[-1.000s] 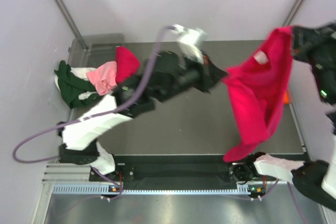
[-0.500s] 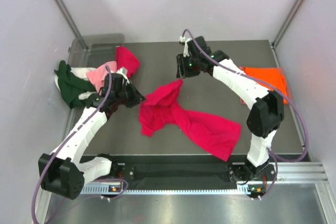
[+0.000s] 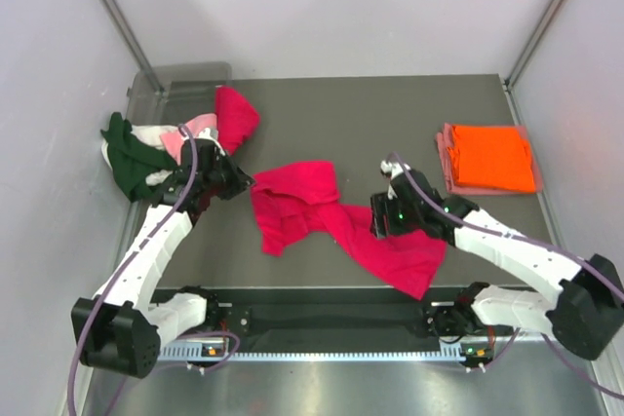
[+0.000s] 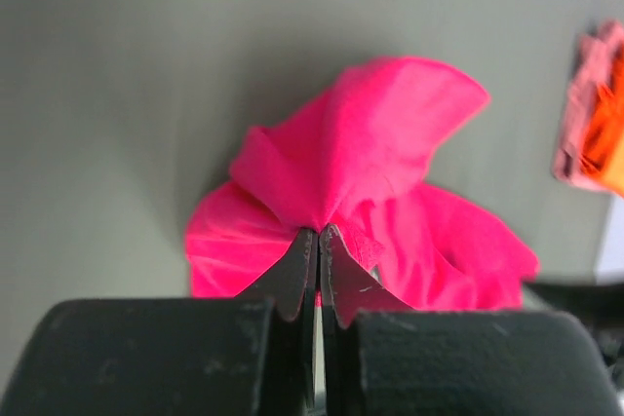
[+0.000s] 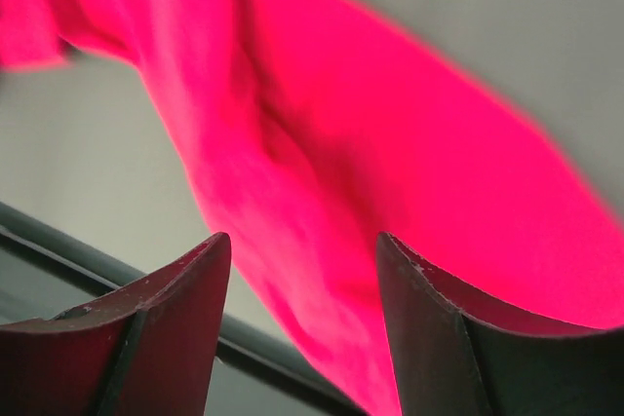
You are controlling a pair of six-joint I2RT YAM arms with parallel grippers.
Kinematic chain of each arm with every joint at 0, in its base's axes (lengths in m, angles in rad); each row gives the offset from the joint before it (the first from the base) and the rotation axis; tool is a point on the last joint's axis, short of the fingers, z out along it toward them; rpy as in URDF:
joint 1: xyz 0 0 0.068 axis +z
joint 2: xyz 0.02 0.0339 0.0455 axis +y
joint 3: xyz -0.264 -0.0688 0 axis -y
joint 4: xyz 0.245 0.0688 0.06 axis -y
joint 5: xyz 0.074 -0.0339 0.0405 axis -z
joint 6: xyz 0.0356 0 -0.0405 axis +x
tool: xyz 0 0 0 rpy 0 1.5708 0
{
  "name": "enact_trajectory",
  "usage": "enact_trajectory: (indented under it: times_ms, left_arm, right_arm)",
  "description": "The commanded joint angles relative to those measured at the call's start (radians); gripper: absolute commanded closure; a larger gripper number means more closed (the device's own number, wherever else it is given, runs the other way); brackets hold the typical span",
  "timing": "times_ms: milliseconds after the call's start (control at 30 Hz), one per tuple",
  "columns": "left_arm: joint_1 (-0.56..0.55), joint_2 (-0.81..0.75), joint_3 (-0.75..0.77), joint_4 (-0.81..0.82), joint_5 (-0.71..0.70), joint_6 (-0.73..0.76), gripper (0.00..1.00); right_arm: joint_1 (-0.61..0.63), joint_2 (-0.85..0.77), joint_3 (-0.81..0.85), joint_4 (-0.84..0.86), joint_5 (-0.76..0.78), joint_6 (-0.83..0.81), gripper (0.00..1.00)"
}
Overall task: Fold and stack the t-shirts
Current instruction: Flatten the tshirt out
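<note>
Crimson t-shirt [image 3: 297,197], airborne a sec ago, now crumpled at table [image 3: 390,124] centre; R gripper [image 3: 382,219] just let go, jaws apart, L gripper [image 3: 237,184] pinches its left edge, so flattening's next.

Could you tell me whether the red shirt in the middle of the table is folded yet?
Not folded: the red shirt lies crumpled and twisted on the table, one corner pinched in the left gripper.
</note>
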Motion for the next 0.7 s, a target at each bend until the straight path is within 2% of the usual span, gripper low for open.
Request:
enact_trajectory:
  times_ms: [0,67,200,333,433,533,667]
  left_arm:
    - [0.016,0.009,0.009,0.004,-0.124,-0.021,1.0]
    - [0.02,-0.002,-0.023,0.019,-0.173,-0.056,1.0]
    - [0.023,-0.036,-0.065,0.053,-0.205,-0.071,1.0]
    - [0.026,-0.017,-0.051,0.039,-0.206,-0.045,1.0]
    - [0.036,-0.014,-0.048,0.035,-0.21,-0.042,1.0]
    - [0.042,-0.022,-0.051,0.042,-0.209,-0.041,1.0]
    - [0.049,-0.01,-0.051,0.033,-0.212,-0.044,1.0]
  right_arm:
    - [0.055,-0.103,-0.093,-0.036,0.132,0.133,0.39]
    - [0.064,-0.156,-0.14,-0.086,0.192,0.172,0.39]
    - [0.072,-0.19,-0.198,-0.074,0.206,0.214,0.37]
    - [0.115,-0.122,-0.208,-0.034,0.194,0.227,0.36]
    - [0.17,-0.076,-0.212,-0.007,0.22,0.258,0.42]
    - [0.185,-0.037,-0.212,0.007,0.246,0.278,0.56]
    - [0.187,-0.049,-0.173,-0.034,0.295,0.281,0.92]
